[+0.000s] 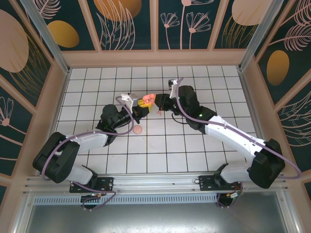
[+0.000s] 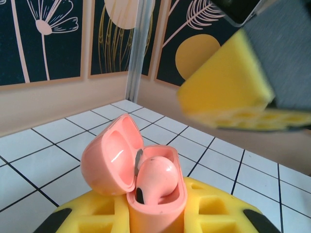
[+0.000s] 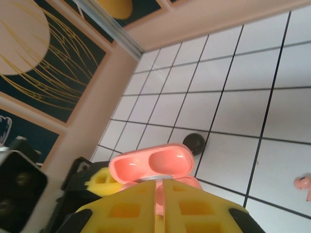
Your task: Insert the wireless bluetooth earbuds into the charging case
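Fingers on our left (image 2: pixel 216 208) pinch the coral charging case (image 2: pixel 160 208), one earbud (image 2: pixel 156 177) seated, above a white-tiled worktop (image 3: pixel 233 97) walled by floral panels (image 2: pixel 48 39). Our right fingers (image 3: pixel 199 206) nearly meet — on what, we cannot tell.

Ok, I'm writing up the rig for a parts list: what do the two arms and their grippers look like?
The left arm and right arm both alternate black joint housings with white links, and a lavender cable runs along each. A small green light glows on the right arm. The left gripper and right gripper carry yellow foam pads moulded in a square grid.
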`<state>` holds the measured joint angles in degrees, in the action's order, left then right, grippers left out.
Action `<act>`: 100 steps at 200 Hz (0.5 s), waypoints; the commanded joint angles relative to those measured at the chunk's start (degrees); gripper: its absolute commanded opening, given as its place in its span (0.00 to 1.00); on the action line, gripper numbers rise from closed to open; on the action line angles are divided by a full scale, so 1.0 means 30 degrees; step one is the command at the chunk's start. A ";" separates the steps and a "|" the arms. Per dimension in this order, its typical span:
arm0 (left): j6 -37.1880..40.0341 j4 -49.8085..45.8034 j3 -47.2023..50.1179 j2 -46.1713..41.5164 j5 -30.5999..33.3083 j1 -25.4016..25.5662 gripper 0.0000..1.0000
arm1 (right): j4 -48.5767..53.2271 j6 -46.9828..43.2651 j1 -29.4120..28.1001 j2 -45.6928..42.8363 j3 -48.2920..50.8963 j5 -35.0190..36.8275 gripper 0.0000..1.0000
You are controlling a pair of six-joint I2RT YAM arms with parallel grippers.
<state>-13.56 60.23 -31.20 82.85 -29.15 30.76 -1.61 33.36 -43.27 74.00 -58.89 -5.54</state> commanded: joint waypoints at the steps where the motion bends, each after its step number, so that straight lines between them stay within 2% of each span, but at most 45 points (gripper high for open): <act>1: 0.0505 0.1116 -0.0118 -0.0427 -0.0059 0.0102 0.00 | 0.0403 -0.0311 0.0096 -0.0818 -0.0519 0.0284 0.13; 65: 0.1581 0.0561 0.0305 -0.1407 0.1357 0.0116 0.00 | 0.0907 0.0170 0.1084 -0.1515 0.0652 0.0721 0.15; 86: 0.1844 0.0657 0.0763 -0.1890 0.2236 0.0109 0.00 | 0.1731 0.0267 0.1906 -0.1424 0.1347 0.0419 0.24; 100: 0.2077 0.0662 0.1114 -0.2283 0.2861 0.0102 0.00 | 0.2125 -0.0018 0.2292 -0.1054 0.1927 0.0368 0.35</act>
<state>-9.76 60.23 -29.67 78.37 -24.58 30.76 1.41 34.00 -38.20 70.87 -55.94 -4.47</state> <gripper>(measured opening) 0.202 0.286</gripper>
